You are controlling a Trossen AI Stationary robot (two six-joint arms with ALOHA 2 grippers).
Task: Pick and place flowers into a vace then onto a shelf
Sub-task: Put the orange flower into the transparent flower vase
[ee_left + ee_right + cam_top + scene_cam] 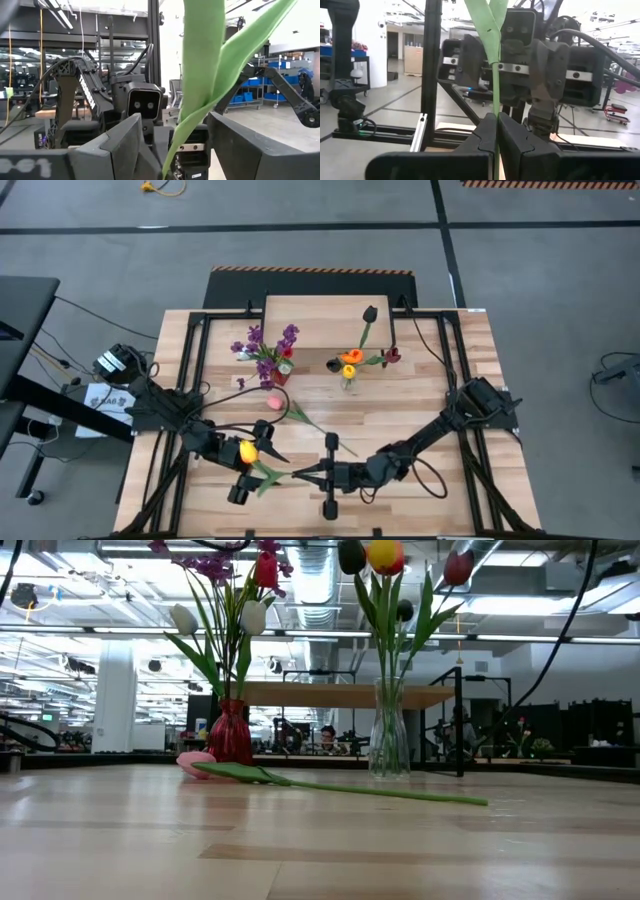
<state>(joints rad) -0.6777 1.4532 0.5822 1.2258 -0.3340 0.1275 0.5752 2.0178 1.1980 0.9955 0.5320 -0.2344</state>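
**A:** Where the fingers (481, 136) of the right gripper (496, 120) meet, what is gripped?

**B:** A thin green stem (495, 80) is pinched there. The two dark pads are pressed tight against it with no gap to be seen, and the stem runs straight up out of them.

**A:** And how are the left gripper's fingers set?

**B:** The fingers (125, 137) of the left gripper (177, 125) are set about half open. A broad green leaf (200, 65) of the same flower is seen rising between them. Whether it is touched by either finger cannot be told.

**A:** Which flower is it, and where is it found on the table (420, 410)?

**B:** A yellow tulip (247, 450) is meant. Seen from above, it is held near the table's edge at about 7 o'clock from the centre. The two grippers are faced toward each other there, the left at 9 o'clock of the right.

**A:** What is seen further out?

**B:** A pink tulip (272, 402) is laid flat on the boards near the centre, with its long stem stretched toward 4 o'clock. Just past it, toward 12 o'clock, a red vase (230, 735) is filled with purple sprigs (262, 340) and a red bloom. At 3 o'clock of that, a clear vase (388, 740) is stood upright with orange, yellow and dark tulips in it.

**A:** And the shelf (320, 315)?

**B:** It is placed at the far edge, at 12 o'clock, behind both vases. Nothing is set on it.
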